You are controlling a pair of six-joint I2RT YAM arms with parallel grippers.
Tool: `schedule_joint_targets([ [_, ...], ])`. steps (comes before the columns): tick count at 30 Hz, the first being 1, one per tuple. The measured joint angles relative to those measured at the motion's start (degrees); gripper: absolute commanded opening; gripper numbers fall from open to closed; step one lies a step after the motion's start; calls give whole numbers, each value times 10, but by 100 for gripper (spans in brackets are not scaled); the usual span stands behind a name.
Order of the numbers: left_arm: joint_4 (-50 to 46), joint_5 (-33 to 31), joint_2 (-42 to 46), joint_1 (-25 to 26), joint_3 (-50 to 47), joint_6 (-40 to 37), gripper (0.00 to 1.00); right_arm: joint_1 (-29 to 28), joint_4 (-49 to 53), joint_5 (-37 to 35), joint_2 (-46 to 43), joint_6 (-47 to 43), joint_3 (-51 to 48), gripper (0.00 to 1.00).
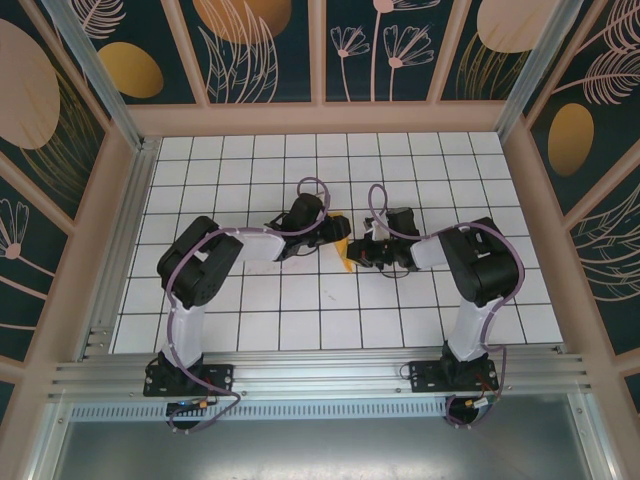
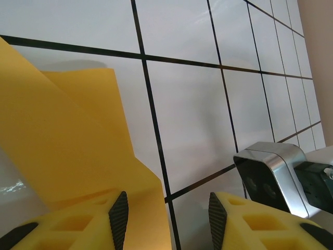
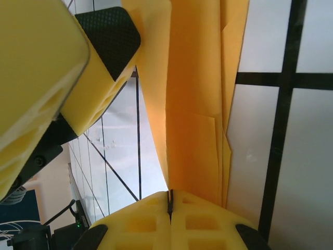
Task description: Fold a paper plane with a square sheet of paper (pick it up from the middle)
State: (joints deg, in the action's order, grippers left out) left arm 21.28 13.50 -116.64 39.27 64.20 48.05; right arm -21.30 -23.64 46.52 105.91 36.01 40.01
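Orange and partly folded, the sheet of paper stands between the two grippers near the middle of the gridded table. The right gripper is pressed together, pinching one end. The left gripper is spread, with the sheet passing close to one pad. For a clean crease, the left jaws should probably close squarely across the fold while the right holds the sheet taut.

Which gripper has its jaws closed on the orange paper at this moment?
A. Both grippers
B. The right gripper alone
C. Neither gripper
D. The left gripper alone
B. In the right wrist view, the right gripper has its jaws shut on the orange paper. The left gripper has its jaws apart, with the table showing between them.
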Motion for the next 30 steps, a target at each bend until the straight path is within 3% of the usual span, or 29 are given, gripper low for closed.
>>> schedule_joint_targets([
  [18,21,7,-25,0,11,-1,47,-1,47,-45,-14,7,5,0],
  [30,22,14,-6,0,5,-17,50,2,41,-35,-15,30,5,0],
])
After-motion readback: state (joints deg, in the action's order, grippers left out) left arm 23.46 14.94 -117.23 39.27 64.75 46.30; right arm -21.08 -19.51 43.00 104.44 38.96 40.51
